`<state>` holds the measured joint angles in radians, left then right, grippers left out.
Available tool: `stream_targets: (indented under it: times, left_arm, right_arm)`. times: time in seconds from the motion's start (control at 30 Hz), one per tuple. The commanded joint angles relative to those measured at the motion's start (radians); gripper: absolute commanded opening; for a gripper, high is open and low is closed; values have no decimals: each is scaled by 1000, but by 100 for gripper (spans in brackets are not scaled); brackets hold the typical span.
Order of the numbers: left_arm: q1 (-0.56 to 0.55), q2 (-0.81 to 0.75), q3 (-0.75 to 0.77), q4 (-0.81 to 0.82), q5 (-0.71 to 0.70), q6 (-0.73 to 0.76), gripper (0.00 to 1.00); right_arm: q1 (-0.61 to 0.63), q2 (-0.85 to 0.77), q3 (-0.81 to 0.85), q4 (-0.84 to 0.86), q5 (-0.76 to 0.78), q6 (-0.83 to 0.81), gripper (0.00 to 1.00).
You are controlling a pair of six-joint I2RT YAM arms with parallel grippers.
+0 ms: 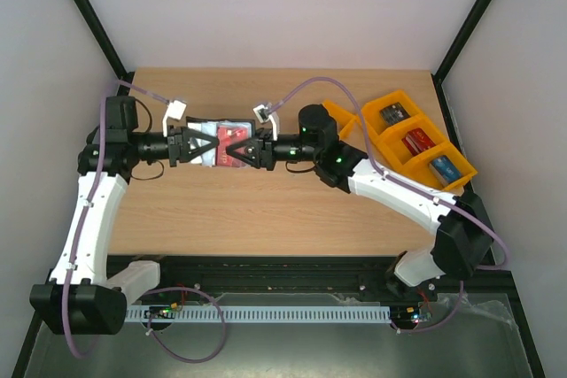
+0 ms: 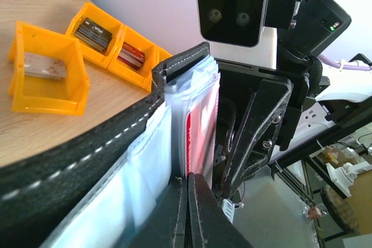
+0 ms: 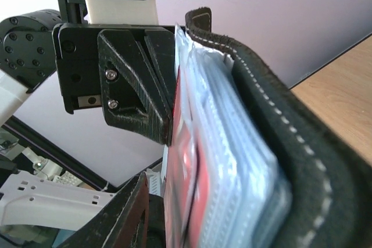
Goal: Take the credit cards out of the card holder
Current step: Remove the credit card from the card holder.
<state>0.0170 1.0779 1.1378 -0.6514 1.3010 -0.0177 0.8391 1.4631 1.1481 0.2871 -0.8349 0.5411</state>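
Observation:
The black card holder (image 1: 223, 126) hangs open above the table's middle, held between both grippers. Its stitched cover (image 2: 87, 161) and pale clear pockets fill the left wrist view. A red credit card (image 1: 229, 141) sits in a pocket, its edge showing in the left wrist view (image 2: 200, 137) and the right wrist view (image 3: 186, 184). My left gripper (image 1: 202, 146) is shut on the holder's left edge, fingers pressed together (image 2: 187, 213). My right gripper (image 1: 237, 154) is closed on the holder from the right. One finger (image 3: 125, 213) shows; the other is hidden behind the holder (image 3: 279, 137).
Three joined orange trays (image 1: 416, 99) stand at the table's back right, each with a card in it. They also show in the left wrist view (image 2: 46, 94). The table's side walls stand close on both sides.

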Motion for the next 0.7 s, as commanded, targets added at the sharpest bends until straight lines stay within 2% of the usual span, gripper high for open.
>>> stream_targets:
  times: [0.0, 0.1, 0.23, 0.27, 0.37, 0.43, 0.5, 0.67]
  left_arm:
    - [24, -18, 38, -39, 22, 53, 2]
    - [33, -19, 38, -46, 37, 55, 2]
    - [35, -22, 30, -49, 53, 63, 2]
    - [35, -25, 26, -54, 70, 72, 2]
    - [24, -35, 9, -62, 73, 91, 3]
    - [13, -41, 0, -91, 39, 132, 15]
    - [-3, -49, -24, -95, 27, 155, 19]
    - [-17, -56, -58, -96, 10, 179, 16]
  right_arm:
    - [-7, -54, -16, -1, -11, -44, 33]
    - [-9, -59, -24, 10, -20, -38, 30]
    - [-10, -59, -26, 8, -32, -38, 4]
    - [-11, -59, -27, 10, -33, -38, 2]
    - [-10, -61, -32, 34, -45, -29, 2]
    - [-11, -62, -33, 62, -65, -18, 2]
    - [-10, -64, -32, 91, -89, -8, 2]
    - [-10, -71, -32, 135, -121, 13, 2]
